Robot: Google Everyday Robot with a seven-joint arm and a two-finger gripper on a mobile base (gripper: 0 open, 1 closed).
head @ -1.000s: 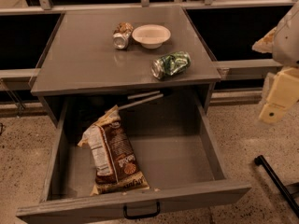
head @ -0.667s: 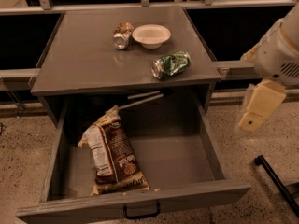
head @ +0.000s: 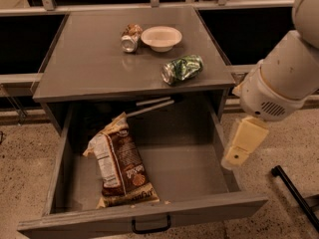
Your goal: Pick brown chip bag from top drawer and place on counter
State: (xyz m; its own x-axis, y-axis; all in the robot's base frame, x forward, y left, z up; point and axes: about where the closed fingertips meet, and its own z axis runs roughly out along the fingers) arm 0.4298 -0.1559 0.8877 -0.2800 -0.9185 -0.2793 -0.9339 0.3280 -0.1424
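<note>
Lying on the floor of the pulled-out top drawer [head: 199, 171], in its left half, the brown chip bag [head: 122, 166] stretches lengthwise from back to front, its white label panel turned toward the left wall and its lower end close against the drawer's front. A small black handle [head: 151, 226] sits on the outside of that front. Two thin pale rods [head: 149, 106] slant across the back of the drawer, under the counter's edge. On the counter [head: 84, 59] above, a crushed green can [head: 182, 68] lies near the front right corner, and farther back a white bowl [head: 161, 37] stands just beside a second dented can [head: 131, 37]. The gripper [head: 238, 156], cream-coloured, hangs from the bulky white arm [head: 284, 78] over the drawer's right wall, well apart from the bag; whether it is spread or closed cannot be told.
</note>
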